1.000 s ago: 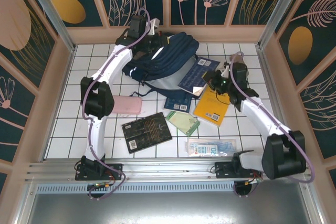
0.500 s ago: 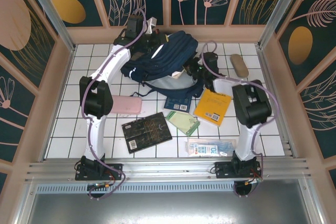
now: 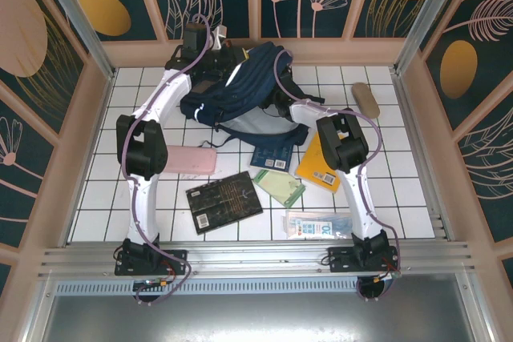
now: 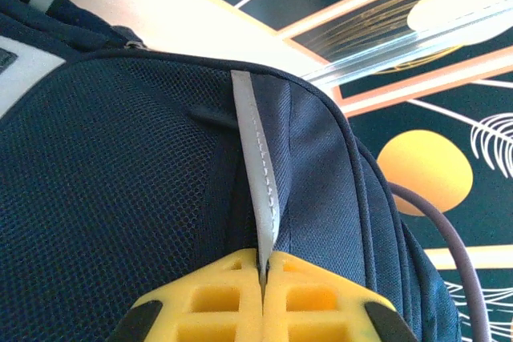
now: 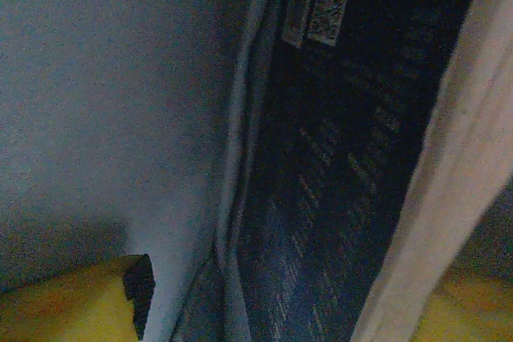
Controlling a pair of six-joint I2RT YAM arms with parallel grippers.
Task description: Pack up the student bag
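The table [image 3: 104,190] has white square tiles. A flat pink pouch [image 3: 190,160] lies on the left side. A black book [image 3: 224,201] lies near the front, a little turned. Just beside it on the right is a light green packet [image 3: 280,188]. A small blue book [image 3: 272,155] lies behind the green packet. A yellow book [image 3: 325,167] sits to the right of them. A clear packet [image 3: 321,224] lies at the front. A small tan case [image 3: 365,99] lies far back on the right, well apart from the rest.
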